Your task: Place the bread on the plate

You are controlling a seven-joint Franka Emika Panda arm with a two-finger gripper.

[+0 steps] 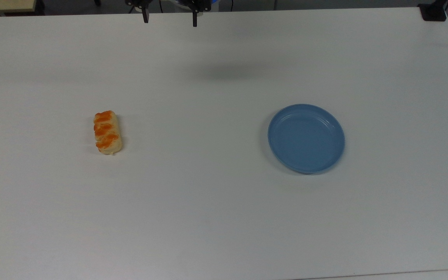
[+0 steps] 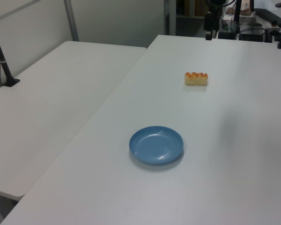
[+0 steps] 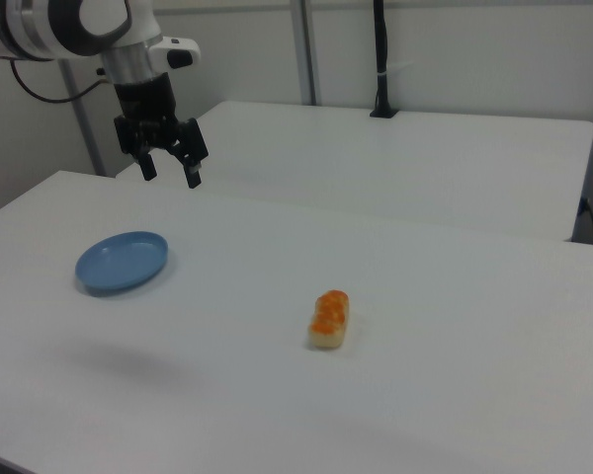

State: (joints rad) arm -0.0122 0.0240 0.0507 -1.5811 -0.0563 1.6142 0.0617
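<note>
Nothing was gripped: the gripper (image 3: 171,170) hung spread wide and empty, high above the white table (image 1: 208,214). Bread roll (image 1: 107,132) lay on the table, well apart from the blue plate (image 1: 306,138), which was bare. Approach step, probably; next move calls for descending over the roll. Right view gave gripper height; top view only fingertips.

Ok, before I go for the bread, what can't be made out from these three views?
- The arm above the gripper: cut off by the top view's upper edge; just the two fingertips show.
- Gripper in the left view: partly cut off at the upper edge, against background clutter.
- The bread's underside and far side: hidden by the bread itself.
- The plate's underside: hidden against the table.
</note>
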